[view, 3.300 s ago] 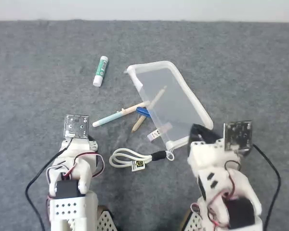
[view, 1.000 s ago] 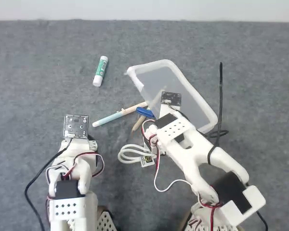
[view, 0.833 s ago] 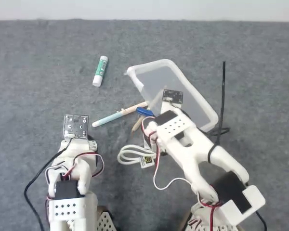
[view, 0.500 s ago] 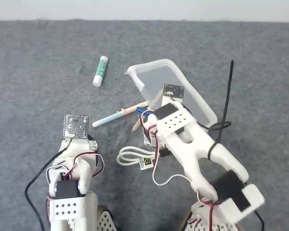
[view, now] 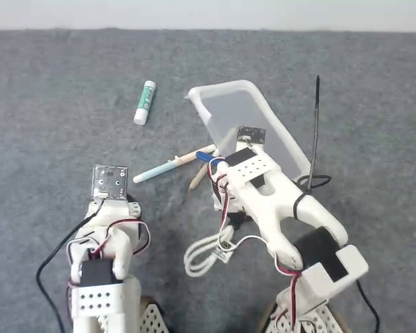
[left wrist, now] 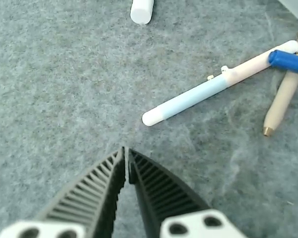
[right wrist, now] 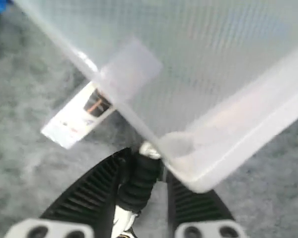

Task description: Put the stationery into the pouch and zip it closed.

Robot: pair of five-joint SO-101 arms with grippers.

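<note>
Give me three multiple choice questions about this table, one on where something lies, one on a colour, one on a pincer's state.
1. The glue stick lies: A apart from the pouch; B inside the pouch; C on top of it.
2. The pen nearest the left pincer is: A red; B light blue and cream; C green.
3. The right pincer is: A open and empty; B shut on the pen; C shut on the black end of the cord.
Answers: 1 A, bare mat separates them in the high view. 2 B, the left wrist view shows both colours. 3 C, the right wrist view shows the black end clamped.
</note>
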